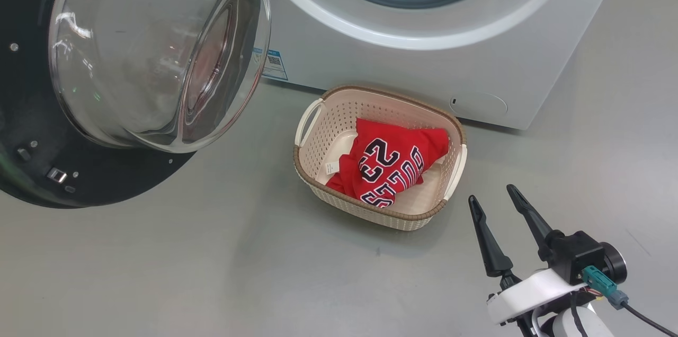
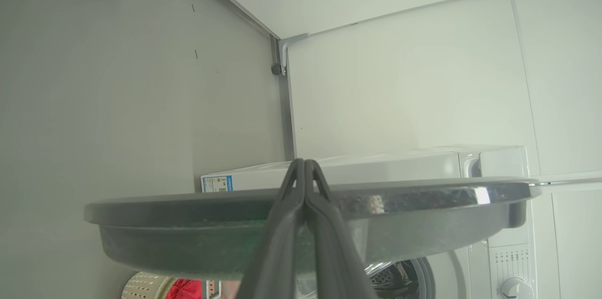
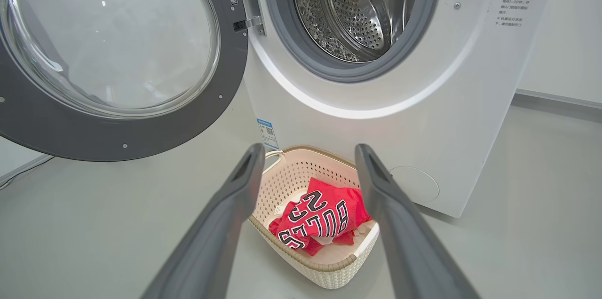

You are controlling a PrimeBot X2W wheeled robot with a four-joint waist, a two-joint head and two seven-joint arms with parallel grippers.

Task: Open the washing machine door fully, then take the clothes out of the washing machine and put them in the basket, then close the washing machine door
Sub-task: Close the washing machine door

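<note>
The door (image 2: 423, 198) lies edge-on just ahead of the closed left end effector (image 2: 305, 163); the open, empty right end effector (image 1: 491, 193) is well apart from it.

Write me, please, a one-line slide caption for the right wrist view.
Open right gripper faces the basket of red clothes in front of the washing machine, its door standing wide open.

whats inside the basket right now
A crumpled red jersey with white-and-dark lettering lies in the basket, more red fabric showing beneath it. Whatever else sits under the folds is covered.
</note>
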